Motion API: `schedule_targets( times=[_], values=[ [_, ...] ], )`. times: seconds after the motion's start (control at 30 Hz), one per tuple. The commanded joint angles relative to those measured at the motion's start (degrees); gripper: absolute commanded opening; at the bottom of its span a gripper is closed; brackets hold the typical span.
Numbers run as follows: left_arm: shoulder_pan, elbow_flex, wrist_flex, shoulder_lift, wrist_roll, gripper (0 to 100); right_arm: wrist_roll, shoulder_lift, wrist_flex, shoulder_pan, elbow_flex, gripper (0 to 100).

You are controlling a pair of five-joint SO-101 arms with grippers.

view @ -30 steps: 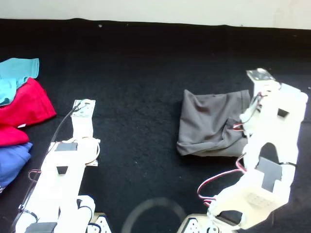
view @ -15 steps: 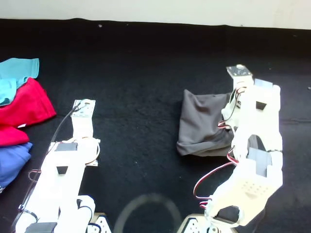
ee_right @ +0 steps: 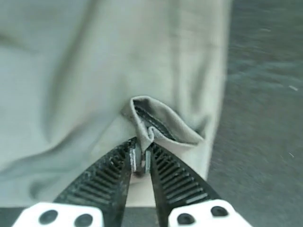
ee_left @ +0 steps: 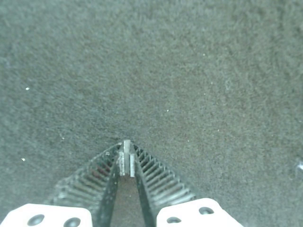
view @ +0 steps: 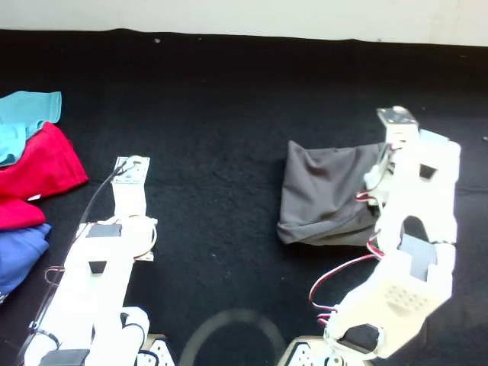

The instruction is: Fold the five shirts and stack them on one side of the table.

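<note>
A grey shirt (view: 328,194) lies partly folded on the black table (view: 213,99), right of centre. My right gripper (ee_right: 141,158) is shut on a small raised pinch of the grey shirt (ee_right: 118,56) close to its edge; in the high view the right arm (view: 415,198) stands over the shirt's right side. My left gripper (ee_left: 125,158) is shut with nothing in it, just above bare black cloth (ee_left: 189,71), and the left arm (view: 114,252) stands at the front left. A teal shirt (view: 27,114), a red shirt (view: 42,171) and a blue shirt (view: 19,255) lie bunched at the left edge.
The black cloth ends at a pale wall (view: 244,15) along the back. Open cloth stretches between the two arms and behind the grey shirt.
The right arm swung left over the grey shirt half a second ago and has come back to the right, so more of the shirt's right side shows again. The left arm has not moved.
</note>
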Motion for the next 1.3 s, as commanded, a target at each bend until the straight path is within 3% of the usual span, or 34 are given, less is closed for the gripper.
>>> schedule_targets(
  times=[0.0,0.4,0.63,0.73,0.87,0.97,1.13,1.27],
  values=[
    [0.48,-0.13,-0.97,-0.92,-0.26,1,-0.18,-5.49,0.66,2.95,-1.71,0.5],
    [0.48,-0.13,-0.97,-0.92,-0.26,1,3.52,-5.93,11.3,6.02,-2.42,1.1],
    [0.48,-0.13,-0.97,-0.92,-0.26,1,3.52,-6.02,10.95,6.81,-2.68,17.8],
    [0.48,-0.13,-1.05,-0.92,-0.26,1,2.55,-6.02,10.95,4.53,-6.29,16.0],
    [0.48,-0.13,-1.05,-0.92,-0.26,1,-4.4,-6.02,11.47,1.8,-13.14,12.5],
    [0.48,-0.13,-1.05,-0.92,-0.26,1,-6.33,-5.58,11.56,-1.8,-13.32,0.0],
    [0.48,-0.13,-1.05,-0.92,-0.26,1,-6.15,-5.49,9.63,-6.64,-8.13,0.7],
    [0.48,-0.13,-1.05,-0.92,-0.26,1,-6.15,-5.49,3.38,-6.11,-1.89,0.7]
  ],
)
